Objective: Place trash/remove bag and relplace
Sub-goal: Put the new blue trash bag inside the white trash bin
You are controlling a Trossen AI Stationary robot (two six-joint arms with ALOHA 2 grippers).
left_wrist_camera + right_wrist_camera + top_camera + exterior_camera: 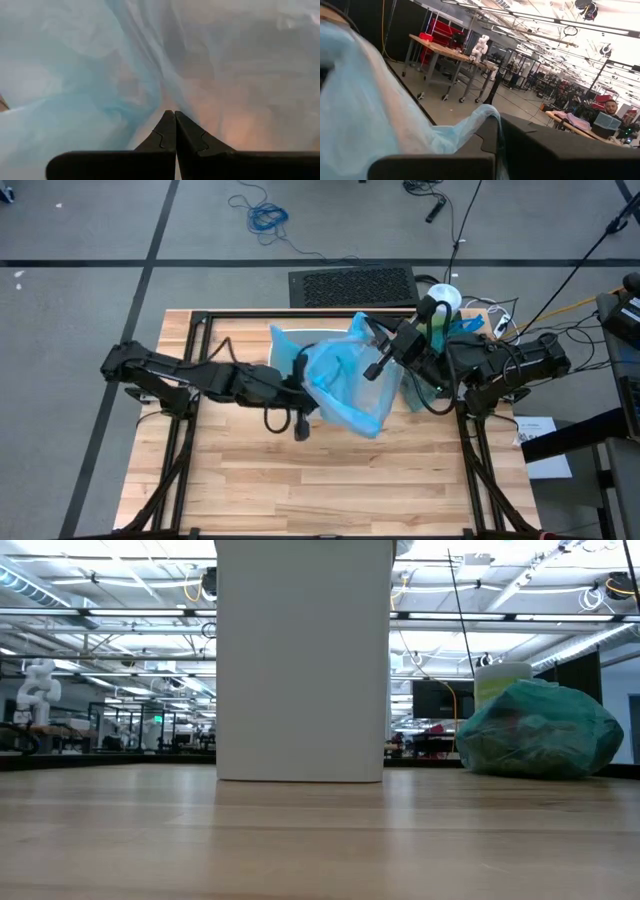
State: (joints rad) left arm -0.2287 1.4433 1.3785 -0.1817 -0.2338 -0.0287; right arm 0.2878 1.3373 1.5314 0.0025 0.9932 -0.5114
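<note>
Fingers of both the left gripper (175,116) and right gripper (497,125) are clenched on the pale blue replacement bag (345,380); spread its mouth evenly over the white bin (303,660) near the tabletop's far edge.

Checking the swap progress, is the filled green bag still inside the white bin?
No, the teal-green bag sits bundled on the table beside the white bin.

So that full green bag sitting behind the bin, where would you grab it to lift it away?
Probably by the gathered plastic at its top, coming down from above. The teal-green bag sits as a rounded, stuffed lump on the table beside the white bin; its bulging sides look too wide and slippery for a tool to pinch.
</note>
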